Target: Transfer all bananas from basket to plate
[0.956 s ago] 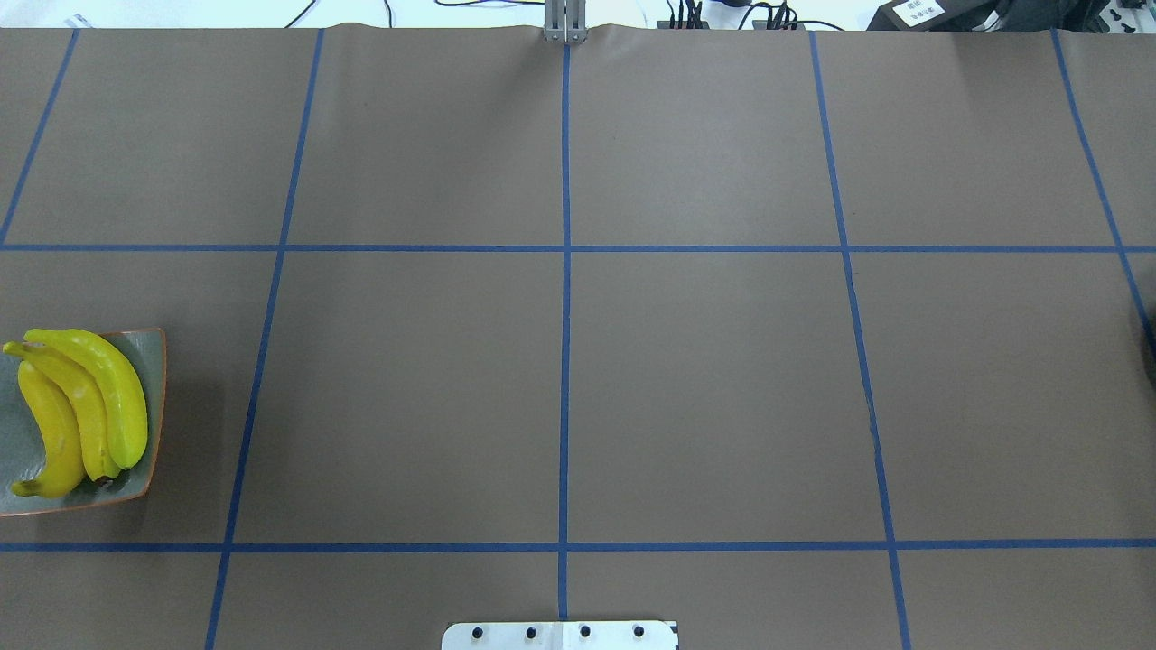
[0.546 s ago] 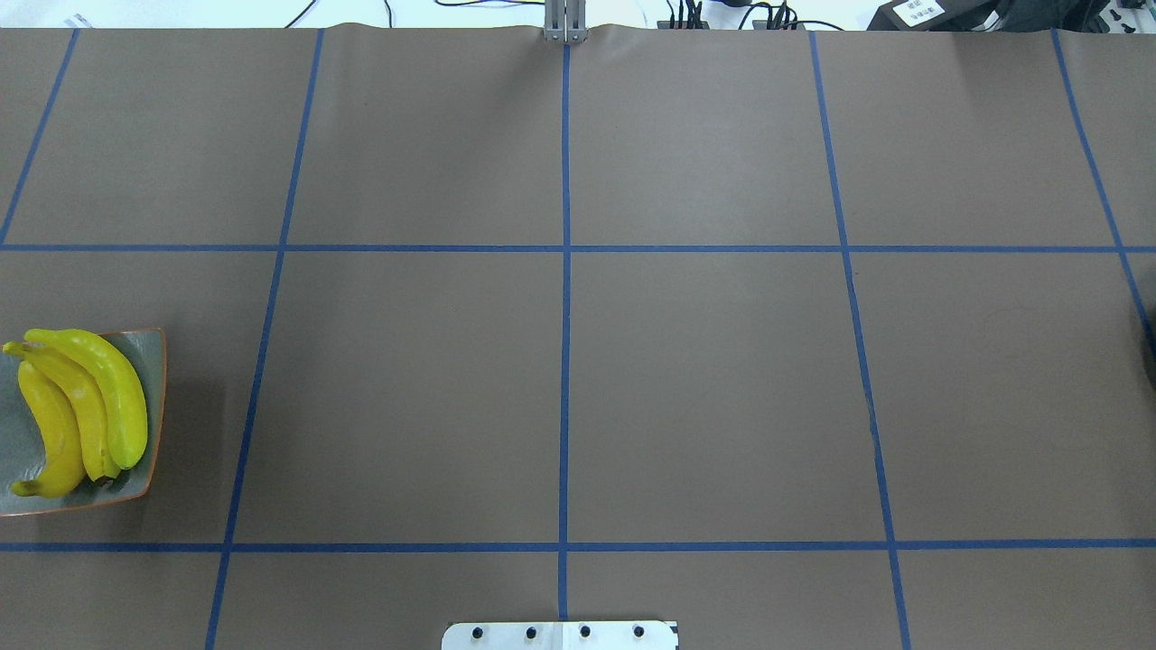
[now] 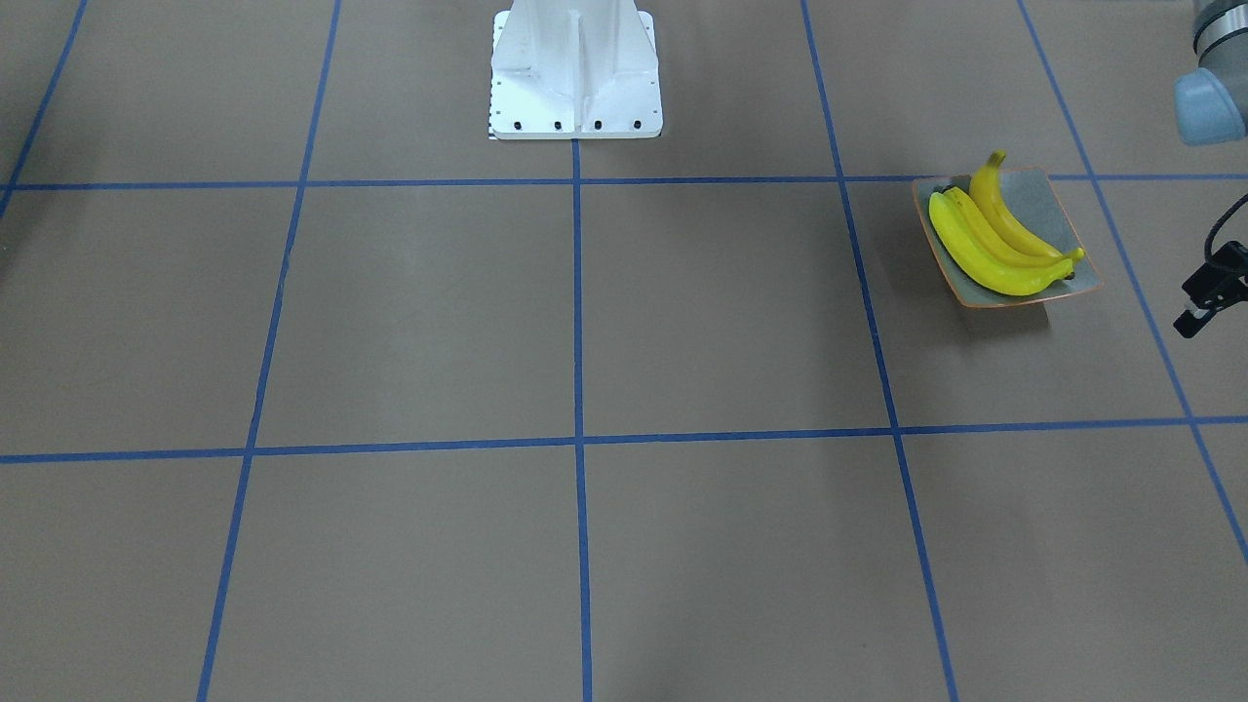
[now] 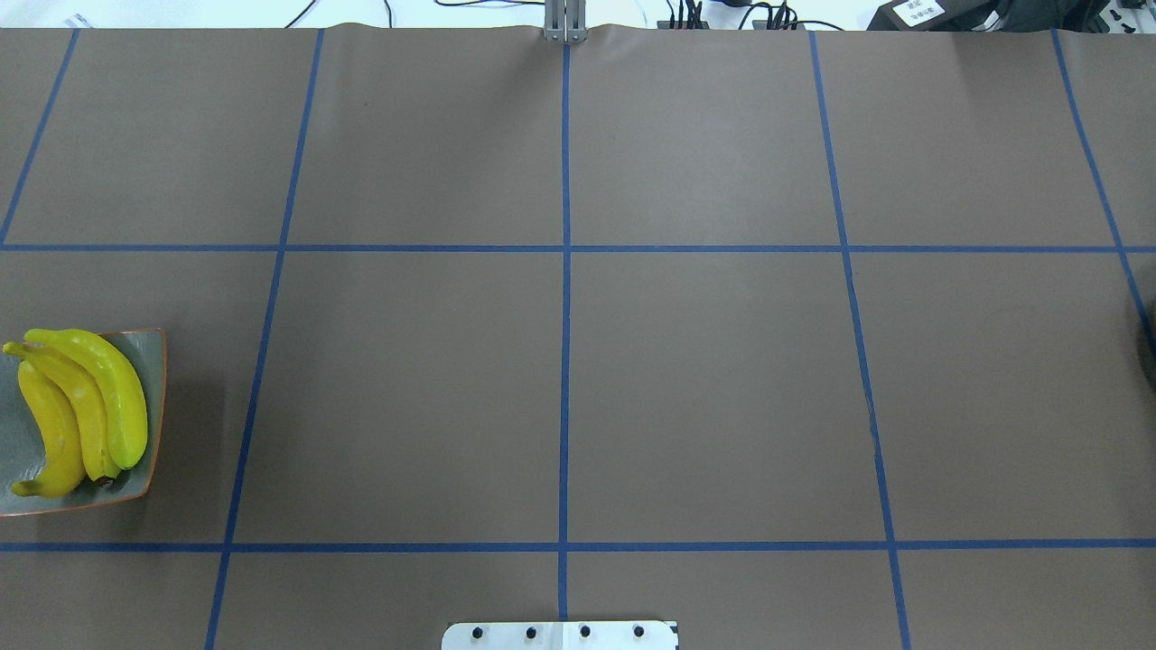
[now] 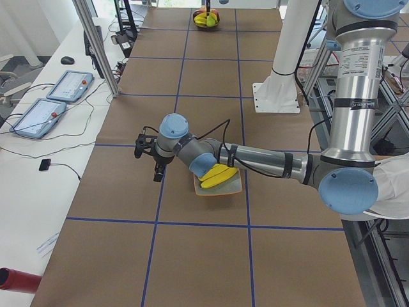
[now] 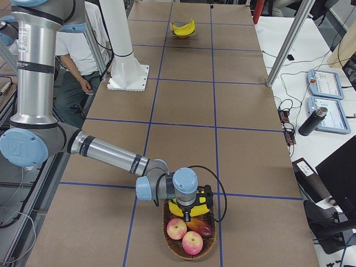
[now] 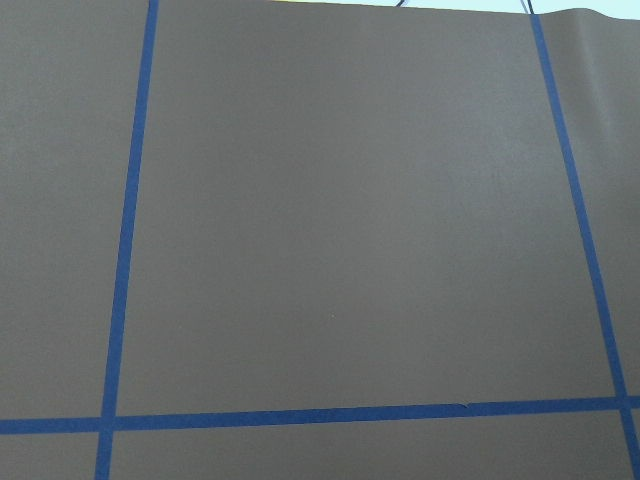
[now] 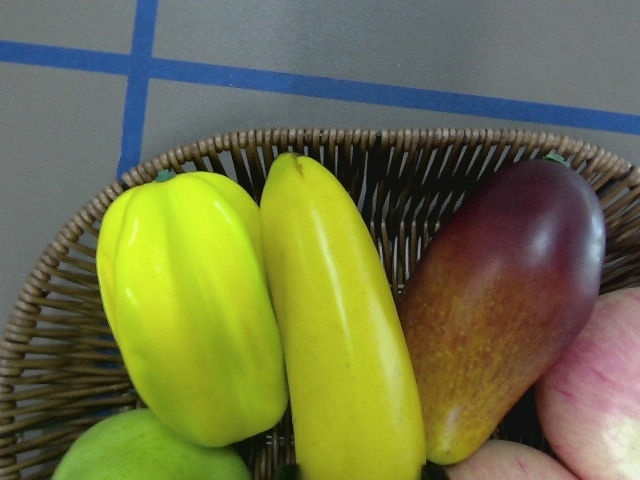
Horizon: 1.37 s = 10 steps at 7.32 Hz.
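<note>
A banana (image 8: 340, 330) lying between starfruit (image 8: 190, 300) and mango (image 8: 500, 300) is being targeted by the right arm's jaws, which are partly open; a crosswise mid-body grip is being advised.

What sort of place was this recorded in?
Probably a robotics lab: a left arm and right arm work at a table gridded with blue tape, with teach pendants on a side bench.

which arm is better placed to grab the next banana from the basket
Right: its tool hangs over the wicker basket, the yellow banana straight below its camera. The left arm is by the grey-green square plate at the far end.
</note>
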Tool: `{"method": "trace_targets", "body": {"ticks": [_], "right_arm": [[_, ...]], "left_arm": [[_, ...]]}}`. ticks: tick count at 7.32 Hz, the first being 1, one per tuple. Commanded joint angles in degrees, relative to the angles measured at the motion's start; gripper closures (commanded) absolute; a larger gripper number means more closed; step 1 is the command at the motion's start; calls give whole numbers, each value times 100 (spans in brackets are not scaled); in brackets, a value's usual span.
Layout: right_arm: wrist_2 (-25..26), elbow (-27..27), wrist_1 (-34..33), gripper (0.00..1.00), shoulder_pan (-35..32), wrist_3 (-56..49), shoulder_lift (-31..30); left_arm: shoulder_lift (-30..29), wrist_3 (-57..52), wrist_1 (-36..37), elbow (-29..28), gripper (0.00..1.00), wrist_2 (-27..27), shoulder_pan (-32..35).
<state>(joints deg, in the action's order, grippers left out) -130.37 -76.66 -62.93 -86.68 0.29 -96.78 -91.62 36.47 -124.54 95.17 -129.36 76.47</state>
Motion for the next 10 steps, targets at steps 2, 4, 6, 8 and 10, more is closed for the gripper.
{"method": "trace_targets", "body": {"ticks": [2,4,6,8,10], "right_arm": [[73,2,-18,100,-77,-266,10],[142,63,-175,100,-191,-659,158],[458,72,-202,100,-183,-714,212],[477,177,-185,100,-183,-723,195],[477,230,-176,93,-183,-714,221]], "left_arm": [[13,9,0,-7,1,-2,-1],[13,9,0,-16,1,-2,-1],[4,114,0,-7,1,-2,-1],[-5,123,0,-7,1,-2,-1],[-22,123,0,-16,1,-2,-1]]}}
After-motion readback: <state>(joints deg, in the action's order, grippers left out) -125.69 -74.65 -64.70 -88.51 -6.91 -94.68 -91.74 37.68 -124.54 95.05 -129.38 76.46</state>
